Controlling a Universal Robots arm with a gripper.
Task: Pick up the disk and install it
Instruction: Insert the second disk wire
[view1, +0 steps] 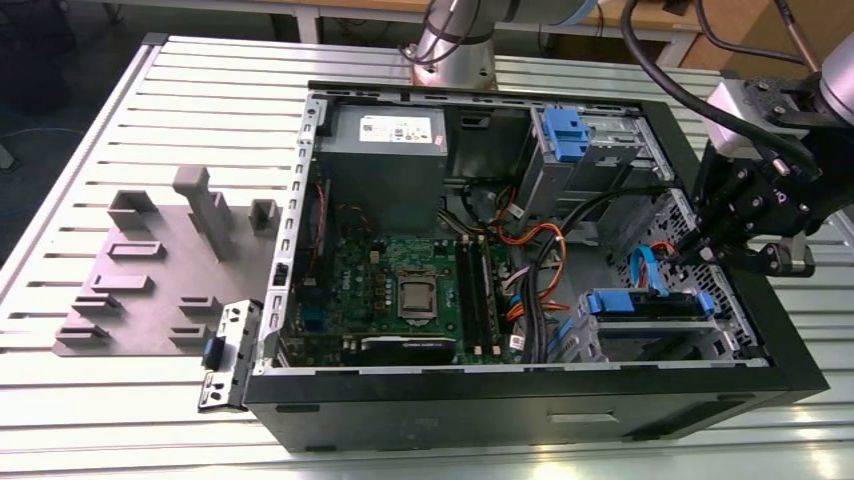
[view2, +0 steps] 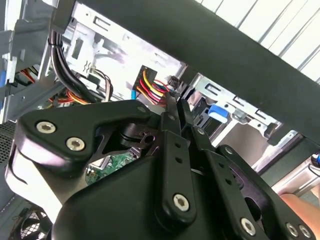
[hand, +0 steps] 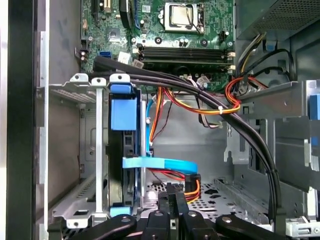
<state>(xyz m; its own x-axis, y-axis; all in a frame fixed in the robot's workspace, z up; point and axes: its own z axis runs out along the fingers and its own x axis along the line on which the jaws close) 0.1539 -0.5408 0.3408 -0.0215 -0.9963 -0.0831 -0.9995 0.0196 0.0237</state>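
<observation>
In the exterior view, the claw (view1: 697, 250) is positioned inside the computer case (view1: 534, 400), just above the disk (view1: 650, 305) seated in the lower bay. In the first wrist view, the fingers (hand: 172, 200) are nearly closed, most likely on something, beside the disk (hand: 123, 114), whose long axis runs away from the claw

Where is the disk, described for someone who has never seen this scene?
Inside the open black computer case, look to the corner at the exterior view's right, beside the gripper. A metal drive cage there holds the disk, edged in blue plastic. Unlike the blue bracket in the upper bay, a light-blue cable runs to it.
</observation>
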